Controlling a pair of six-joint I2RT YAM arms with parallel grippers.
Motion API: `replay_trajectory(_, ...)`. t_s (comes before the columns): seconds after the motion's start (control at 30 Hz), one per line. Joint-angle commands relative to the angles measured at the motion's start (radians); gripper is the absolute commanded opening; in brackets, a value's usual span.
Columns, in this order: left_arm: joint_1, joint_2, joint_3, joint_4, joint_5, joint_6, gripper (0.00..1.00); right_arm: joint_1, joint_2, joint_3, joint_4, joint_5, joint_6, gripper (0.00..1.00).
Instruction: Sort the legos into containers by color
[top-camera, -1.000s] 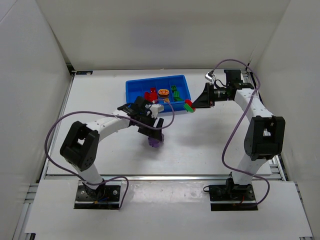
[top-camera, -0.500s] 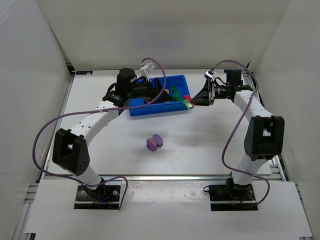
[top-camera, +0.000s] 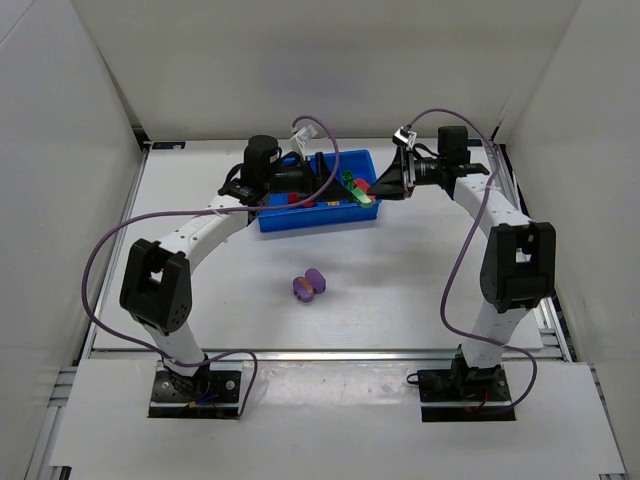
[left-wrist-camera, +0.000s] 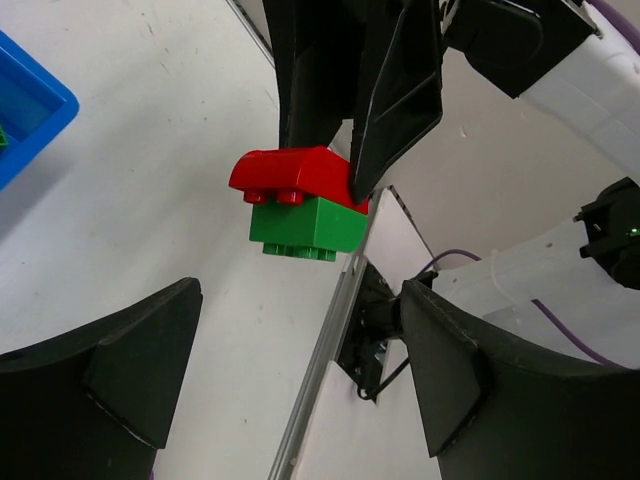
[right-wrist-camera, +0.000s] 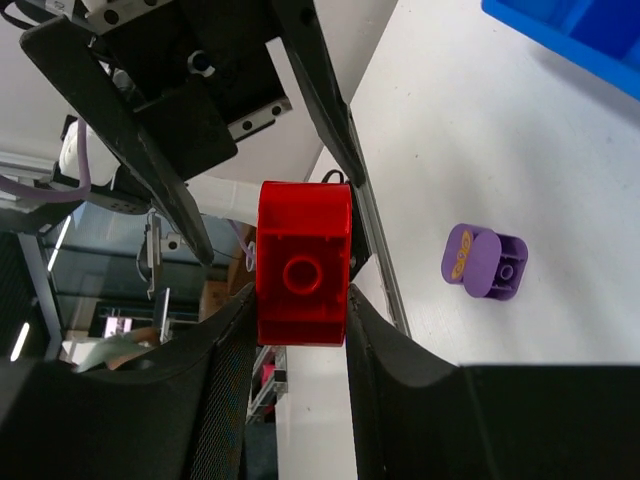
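Nearest the bases, a purple pair (top-camera: 309, 285) of bricks is seen lying on the tabletop (top-camera: 420, 290). The two are touching, well apart from the tray (top-camera: 318, 216), and not yet sorted. Further back, green pieces can be made out in the tray's right-hand compartment and red ones further left, though much of it is hidden by the left arm.

Over the tray's right end the two claws are brought face to face. A red brick (right-wrist-camera: 303, 262) is pinched by the right claw (right-wrist-camera: 300, 300), its jaws pressed against the brick's sides. A green brick (left-wrist-camera: 305, 228) is stuck to the red one and held clear of the tabletop. The left claw (left-wrist-camera: 300, 305) is spread wide, just short of this stack, with nothing in it.

The step in hand is judged to be the splitting of the two-colour stack, since it cannot be sorted as one piece. For the next move, the left claw would need to be advanced until the green brick alone is straddled. It would then be closed and pulled or twisted away while the red is kept gripped. Care is called for so that the red brick is not caught as well.
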Motion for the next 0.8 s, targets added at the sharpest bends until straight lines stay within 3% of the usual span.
replay_trajectory(0.0, -0.006, -0.012, 0.031, 0.064, 0.065, -0.027, 0.9, 0.016, 0.004, 0.055, 0.052, -0.031, 0.018, 0.0)
replay_trajectory(0.33, -0.006, 0.005, 0.031, 0.127, 0.128, -0.055, 0.81, 0.053, 0.011, 0.061, 0.055, -0.023, 0.015, 0.0)
replay_trajectory(0.77, -0.004, 0.023, 0.0, 0.127, 0.126, -0.038, 0.79, 0.062, -0.005, 0.064, 0.058, -0.035, 0.007, 0.0)
